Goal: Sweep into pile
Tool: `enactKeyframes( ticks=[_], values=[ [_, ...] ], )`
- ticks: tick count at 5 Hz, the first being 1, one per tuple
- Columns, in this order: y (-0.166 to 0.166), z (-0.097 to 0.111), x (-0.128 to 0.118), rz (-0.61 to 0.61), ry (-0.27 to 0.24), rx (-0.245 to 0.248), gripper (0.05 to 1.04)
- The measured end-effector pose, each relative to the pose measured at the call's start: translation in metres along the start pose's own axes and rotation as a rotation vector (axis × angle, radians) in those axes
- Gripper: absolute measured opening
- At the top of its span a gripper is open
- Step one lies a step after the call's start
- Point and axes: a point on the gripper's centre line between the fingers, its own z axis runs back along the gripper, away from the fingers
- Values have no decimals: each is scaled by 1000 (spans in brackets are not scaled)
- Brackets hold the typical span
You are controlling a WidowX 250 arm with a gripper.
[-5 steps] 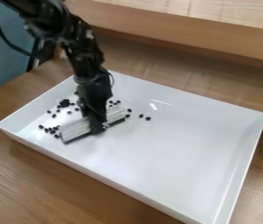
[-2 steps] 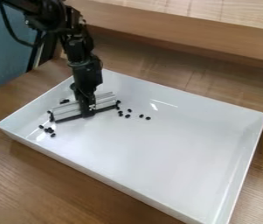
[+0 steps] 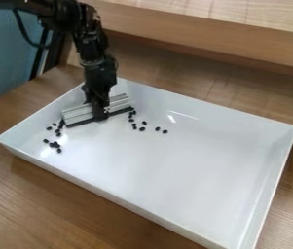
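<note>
Your gripper [image 3: 100, 115] is clamped on the sweeper [image 3: 78, 115], upper left in the tray [image 3: 194, 170]. Its long edge slants from lower left to upper right—dark bits [image 3: 142, 129] lie off both ends, so you'll likely need a sideways shift before sweeping.

The sweeper [image 3: 77, 115], a pale ridged bar with a black lower edge, slants out on both sides of the tool [image 3: 100, 115]. Small black pieces [image 3: 142, 129] lie loosely scattered to either side of it.
</note>
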Motion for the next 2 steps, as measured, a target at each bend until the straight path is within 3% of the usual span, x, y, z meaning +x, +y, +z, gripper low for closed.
enactKeyframes(
  ticks=[1, 2],
  values=[
    [-1, 0, 2, 8, 3, -7, 398],
    [-7, 0, 7, 2, 13, -32, 468]
  ],
)
